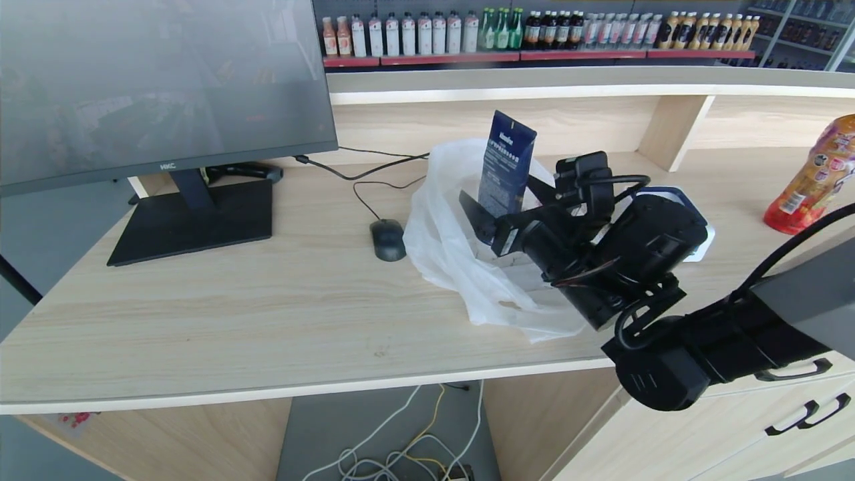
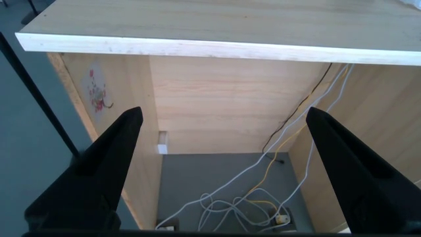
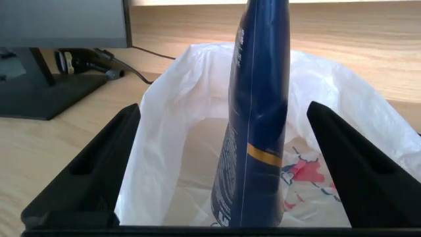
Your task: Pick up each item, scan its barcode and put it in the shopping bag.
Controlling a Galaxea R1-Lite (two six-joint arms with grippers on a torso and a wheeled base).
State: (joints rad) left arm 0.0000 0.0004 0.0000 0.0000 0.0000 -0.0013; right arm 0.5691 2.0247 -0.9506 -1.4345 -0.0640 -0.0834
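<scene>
Right end effector (image 3: pixel 223 174), fingers spread, flanks the blue pouch (image 3: pixel 260 112), which stands upright in the bag (image 3: pixel 164 138) on the desk (image 1: pixel 267 300). Risk: a finger clips the tall pouch on withdrawal, tipping it over the slack rim.

Right gripper (image 3: pixel 223 168) raised forward, spread wide; left gripper (image 2: pixel 223 171) low, spread wide.
</scene>
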